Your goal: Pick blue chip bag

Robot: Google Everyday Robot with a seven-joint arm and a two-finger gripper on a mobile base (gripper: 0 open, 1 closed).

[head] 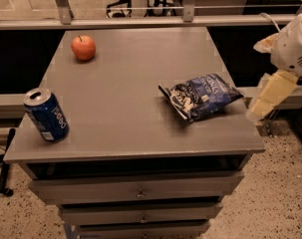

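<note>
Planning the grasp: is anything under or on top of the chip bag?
Nothing lies on the chip bag; it rests on the cabinet top near the right edge. Whatever is beneath it is covered. The gripper hangs just past that edge, right of the bag.

A crinkled dark-blue foil chip bag lies flat near the right edge of the grey cabinet top. The cream-coloured gripper hangs just outside this edge, not touching the bag. A blue cylindrical soda can stands at the front left, and a red apple sits at the back left.
</note>
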